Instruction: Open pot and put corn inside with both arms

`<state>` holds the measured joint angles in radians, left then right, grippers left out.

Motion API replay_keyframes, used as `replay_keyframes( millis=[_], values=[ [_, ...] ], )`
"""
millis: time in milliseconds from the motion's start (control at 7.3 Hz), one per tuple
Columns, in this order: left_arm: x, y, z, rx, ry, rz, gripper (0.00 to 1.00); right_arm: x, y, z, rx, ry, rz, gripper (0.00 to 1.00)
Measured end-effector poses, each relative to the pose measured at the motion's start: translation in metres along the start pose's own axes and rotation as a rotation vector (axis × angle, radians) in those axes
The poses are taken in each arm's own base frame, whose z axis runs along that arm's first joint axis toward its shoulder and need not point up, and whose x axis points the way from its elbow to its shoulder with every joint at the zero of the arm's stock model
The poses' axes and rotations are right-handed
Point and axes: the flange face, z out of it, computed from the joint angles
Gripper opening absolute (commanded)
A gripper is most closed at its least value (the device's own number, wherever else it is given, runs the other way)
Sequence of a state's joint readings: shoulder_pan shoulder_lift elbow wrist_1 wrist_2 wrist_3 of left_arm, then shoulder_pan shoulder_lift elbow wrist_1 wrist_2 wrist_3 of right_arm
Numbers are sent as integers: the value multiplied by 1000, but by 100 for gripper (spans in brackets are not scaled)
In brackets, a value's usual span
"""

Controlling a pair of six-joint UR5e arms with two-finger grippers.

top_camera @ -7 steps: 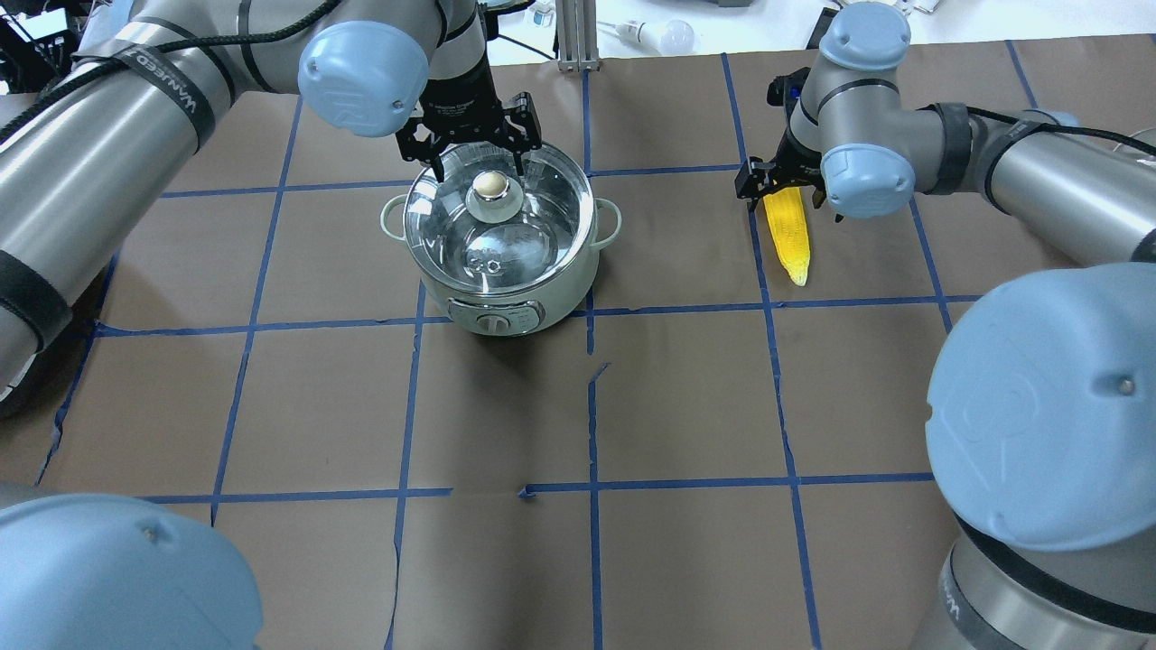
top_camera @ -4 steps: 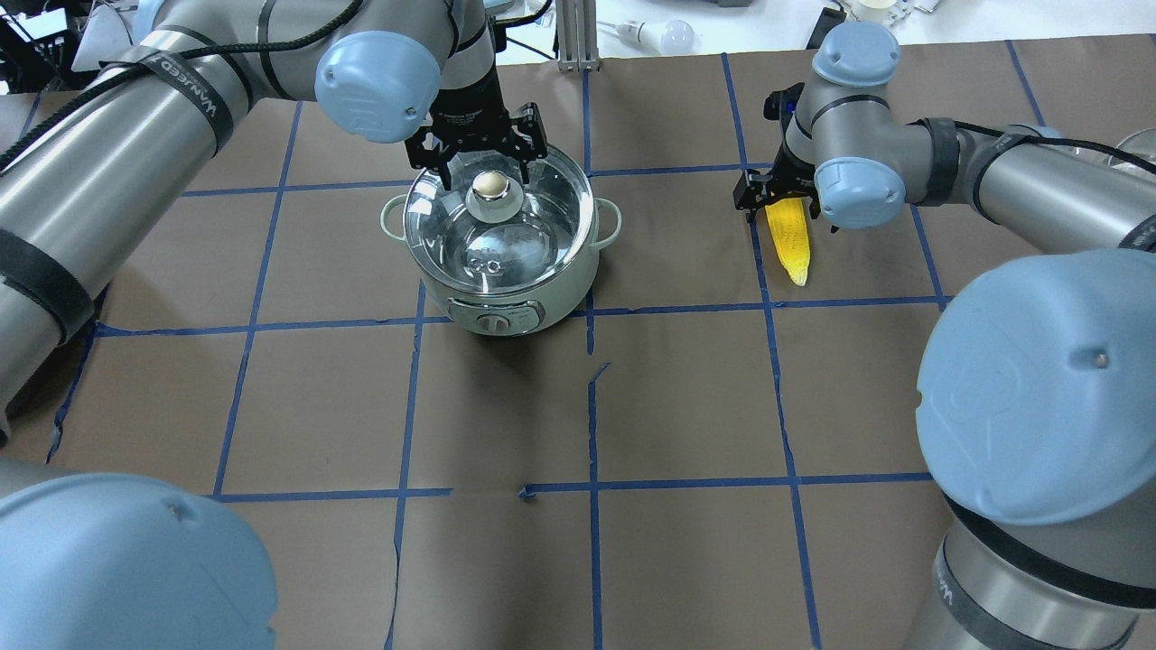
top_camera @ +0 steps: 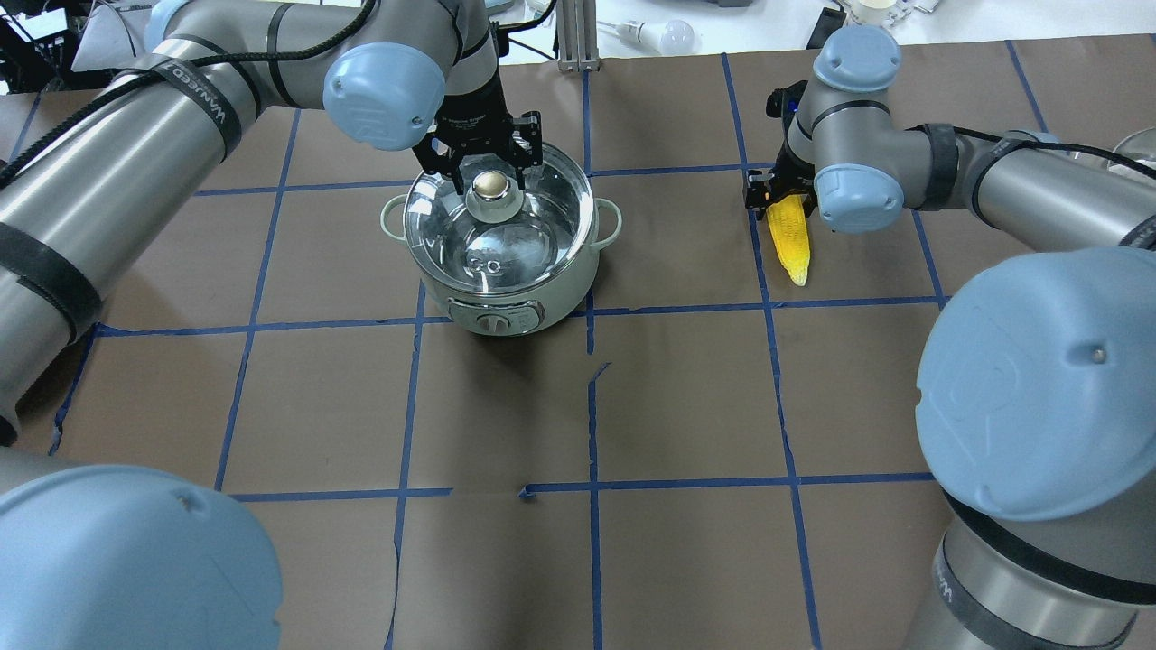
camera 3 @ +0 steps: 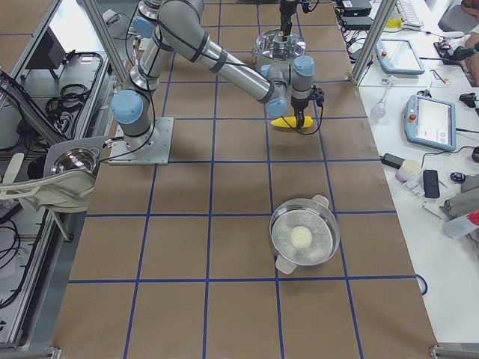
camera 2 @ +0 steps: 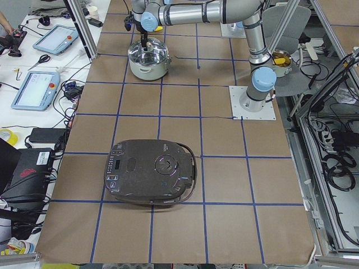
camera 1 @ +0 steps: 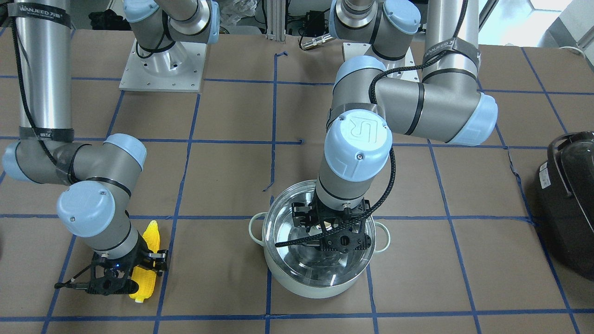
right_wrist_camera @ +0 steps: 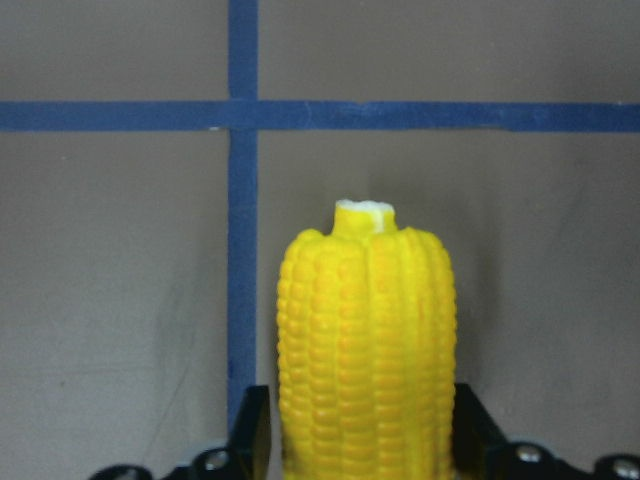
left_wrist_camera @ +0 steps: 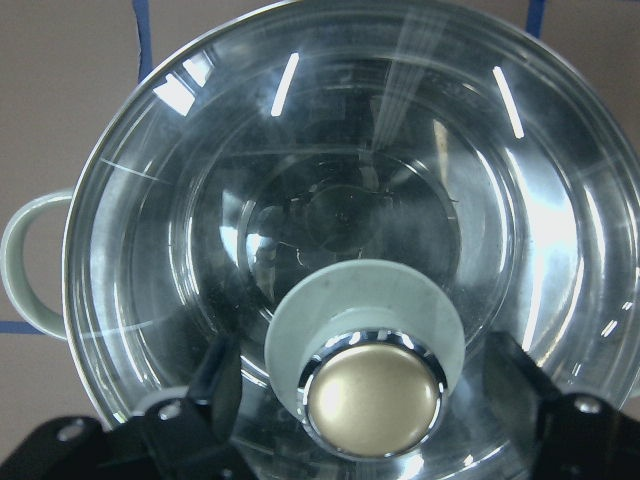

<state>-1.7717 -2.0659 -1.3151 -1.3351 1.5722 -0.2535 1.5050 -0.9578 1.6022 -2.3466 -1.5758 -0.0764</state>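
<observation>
The pale pot (top_camera: 506, 291) stands on the brown paper with its clear glass lid (top_camera: 497, 236) on; it also shows in the front view (camera 1: 320, 284). My left gripper (top_camera: 488, 181) is open, its fingers on either side of the lid's knob (left_wrist_camera: 375, 400) with gaps to it. The yellow corn (top_camera: 790, 246) lies on the table to the pot's right, white stub away from the wrist (right_wrist_camera: 365, 340). My right gripper (top_camera: 781, 203) is still closing around the corn's thick end, its fingers not yet pressed to the sides.
A large black appliance (camera 1: 568, 204) sits at the table's end on my left (camera 2: 151, 171). A second steel pot holding a pale ball (camera 3: 303, 239) stands on my right. Blue tape lines grid the paper. Operators' benches with tablets border the far side.
My left gripper has come down and forward over the lid, so its fingers now flank the knob. My right gripper has narrowed around the corn. The pot and the corn have not moved.
</observation>
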Motion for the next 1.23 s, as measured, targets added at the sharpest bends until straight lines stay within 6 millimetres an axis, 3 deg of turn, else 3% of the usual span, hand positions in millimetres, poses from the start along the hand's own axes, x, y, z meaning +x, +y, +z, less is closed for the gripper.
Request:
replay_keyframes(
  millis=[411, 685, 822, 959, 1233],
  values=[
    [0, 1, -11, 20, 5, 1, 0, 1, -11, -15, 38, -2, 14, 0],
    [-5, -3, -43, 71, 18, 0, 0, -3, -31, -50, 57, -9, 42, 0],
    [-25, -12, -56, 84, 17, -6, 0, -16, -38, -77, 49, -15, 71, 0],
    [-65, -26, -60, 66, 11, -36, 0, -43, -41, -105, 43, -20, 88, 0],
    [-163, -47, -54, -10, 3, -98, 0, -129, -36, -154, 58, -28, 101, 0]
  ],
)
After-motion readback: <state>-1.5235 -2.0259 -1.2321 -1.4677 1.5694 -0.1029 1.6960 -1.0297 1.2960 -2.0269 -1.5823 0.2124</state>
